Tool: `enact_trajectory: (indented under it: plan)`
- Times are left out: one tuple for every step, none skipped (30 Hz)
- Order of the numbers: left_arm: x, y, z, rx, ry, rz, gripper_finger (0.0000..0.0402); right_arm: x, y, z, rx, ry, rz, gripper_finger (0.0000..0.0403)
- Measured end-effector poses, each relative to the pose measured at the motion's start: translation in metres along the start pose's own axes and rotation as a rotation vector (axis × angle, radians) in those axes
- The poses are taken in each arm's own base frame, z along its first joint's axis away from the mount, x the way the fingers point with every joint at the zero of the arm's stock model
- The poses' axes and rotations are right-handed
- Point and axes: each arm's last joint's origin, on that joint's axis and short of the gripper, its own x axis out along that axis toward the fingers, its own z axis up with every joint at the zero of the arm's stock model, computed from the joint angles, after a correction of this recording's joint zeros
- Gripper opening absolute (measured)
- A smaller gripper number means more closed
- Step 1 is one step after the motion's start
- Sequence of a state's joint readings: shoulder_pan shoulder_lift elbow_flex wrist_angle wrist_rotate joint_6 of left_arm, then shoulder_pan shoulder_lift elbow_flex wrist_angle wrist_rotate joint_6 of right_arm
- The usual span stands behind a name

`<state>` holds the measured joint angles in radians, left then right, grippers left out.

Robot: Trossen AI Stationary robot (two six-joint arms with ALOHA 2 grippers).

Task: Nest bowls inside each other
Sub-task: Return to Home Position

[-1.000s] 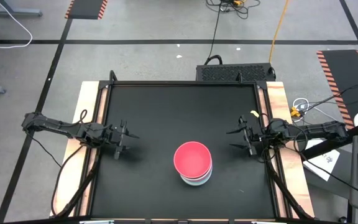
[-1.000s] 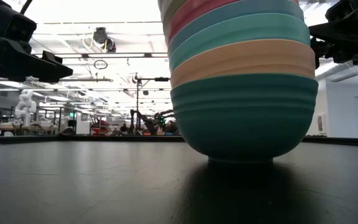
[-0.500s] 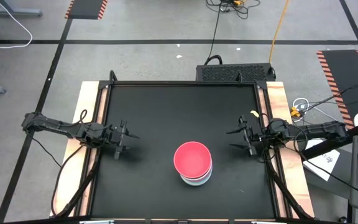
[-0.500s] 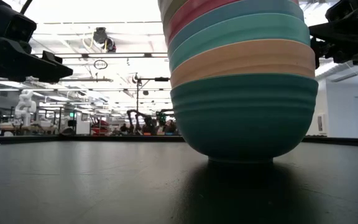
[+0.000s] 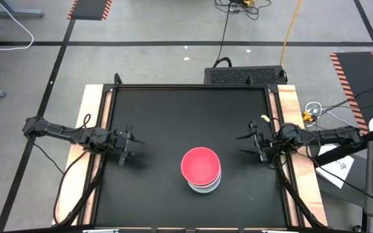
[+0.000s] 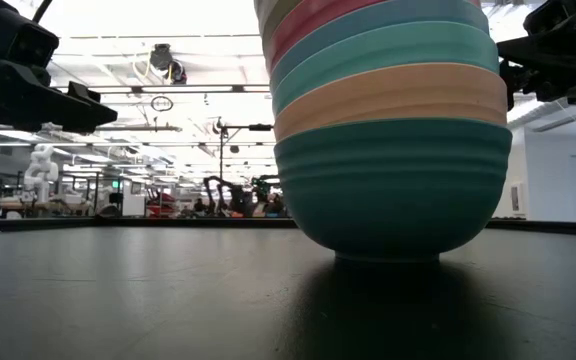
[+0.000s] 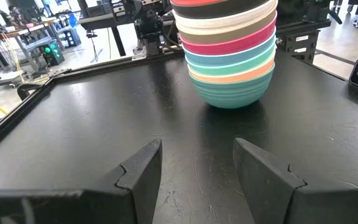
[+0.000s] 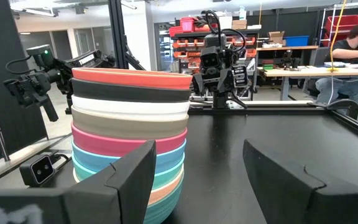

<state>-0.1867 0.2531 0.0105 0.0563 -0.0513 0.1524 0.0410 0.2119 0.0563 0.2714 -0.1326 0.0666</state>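
left gripper (image 5: 135, 147) spread | right gripper (image 5: 241, 145) spread | bowls (image 5: 201, 169) nested between them, untouched

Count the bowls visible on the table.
9, nested in one stack on the black table: from the top, red, black, white, taupe, magenta, blue, cyan, peach, green. More could hide inside. Left claw and right claw wait at the table's sides.

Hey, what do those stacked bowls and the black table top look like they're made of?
The stacked bowls look like plastic: opaque solid colours, thin even rims, a soft satin sheen. The bottom teal bowl shows moulded horizontal ridges. The table top looks like a matte black sheet, perhaps laminate or painted board, with fine scratches and dull reflections; which one is unclear.
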Motion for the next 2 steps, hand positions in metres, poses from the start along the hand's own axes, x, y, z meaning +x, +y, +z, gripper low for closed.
enact_trajectory:
  plan:
    - [0.0000, 0.0000, 0.0000, 0.000, 0.000, 0.000, 0.0200, 0.0000, 0.0000, 0.0000, 0.000, 0.000, 0.000, 0.0235]
    - [0.0000, 0.0000, 0.0000, 0.000, 0.000, 0.000, 0.0200, 0.0000, 0.0000, 0.0000, 0.000, 0.000, 0.000, 0.0235]
